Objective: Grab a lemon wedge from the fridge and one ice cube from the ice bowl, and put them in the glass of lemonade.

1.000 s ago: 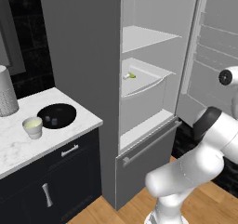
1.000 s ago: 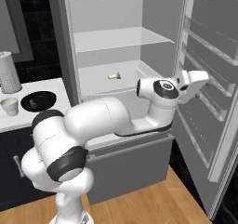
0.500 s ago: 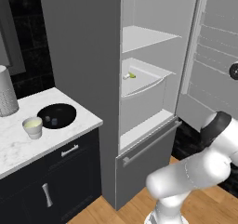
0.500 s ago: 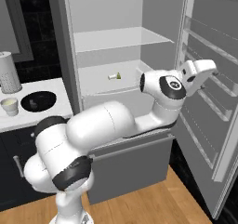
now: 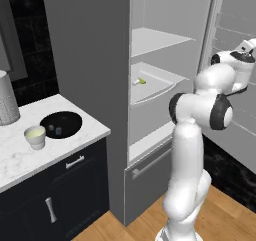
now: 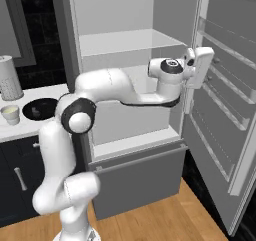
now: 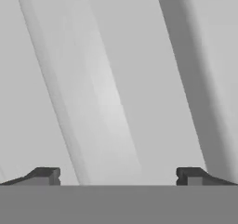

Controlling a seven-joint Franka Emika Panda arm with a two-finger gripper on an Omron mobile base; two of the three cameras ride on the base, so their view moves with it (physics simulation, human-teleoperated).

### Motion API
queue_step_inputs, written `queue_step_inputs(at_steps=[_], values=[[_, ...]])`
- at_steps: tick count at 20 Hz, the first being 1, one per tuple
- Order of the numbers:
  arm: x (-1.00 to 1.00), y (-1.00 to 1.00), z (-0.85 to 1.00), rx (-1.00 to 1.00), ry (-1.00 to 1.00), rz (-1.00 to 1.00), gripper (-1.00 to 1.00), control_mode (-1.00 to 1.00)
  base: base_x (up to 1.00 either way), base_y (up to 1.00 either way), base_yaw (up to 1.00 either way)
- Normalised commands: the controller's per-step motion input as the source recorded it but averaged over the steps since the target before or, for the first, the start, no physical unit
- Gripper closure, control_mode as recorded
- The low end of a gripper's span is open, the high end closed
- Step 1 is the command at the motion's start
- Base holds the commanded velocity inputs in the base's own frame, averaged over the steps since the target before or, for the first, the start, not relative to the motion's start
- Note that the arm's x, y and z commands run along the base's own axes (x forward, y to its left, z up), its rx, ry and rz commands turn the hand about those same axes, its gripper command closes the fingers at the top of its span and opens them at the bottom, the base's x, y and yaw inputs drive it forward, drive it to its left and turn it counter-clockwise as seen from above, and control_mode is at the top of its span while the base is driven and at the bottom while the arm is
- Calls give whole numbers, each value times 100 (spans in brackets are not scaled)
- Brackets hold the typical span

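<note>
The fridge (image 5: 85,45) stands open, its door (image 6: 225,110) swung out to the right. A tiny lemon wedge (image 5: 141,81) lies on the middle shelf; in the right base view my arm hides it. My gripper (image 7: 117,176) is open and holds nothing, its fingertips (image 7: 44,175) wide apart and facing the pale inner side of the door. The hand (image 6: 201,66) hovers at shelf height beside the door's racks, well right of the wedge. On the counter to the left sit the black ice bowl (image 5: 61,124) with cubes in it and the glass of lemonade (image 5: 35,136).
A tall perforated grey-white cylinder (image 5: 6,105) stands at the counter's back left. Dark navy cabinets (image 5: 55,200) run under the marble counter (image 5: 20,160). The fridge's lower drawer (image 6: 140,180) is closed. Door racks (image 6: 220,85) stick out close to my hand. Wooden floor lies below.
The arm has swung up and inward, its elbow now rising in front of the fridge opening. The hand has moved slightly up and left along the door. The jaws stay open.
</note>
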Motion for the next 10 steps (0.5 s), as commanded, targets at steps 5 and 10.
queue_step_inputs(at_steps=[5, 10], values=[[70, -48, -26, -3, 20, 0, -100, -100, 0, 0, 0], [3, -17, 10, 0, 5, 1, -100, -100, 0, 0, 0]])
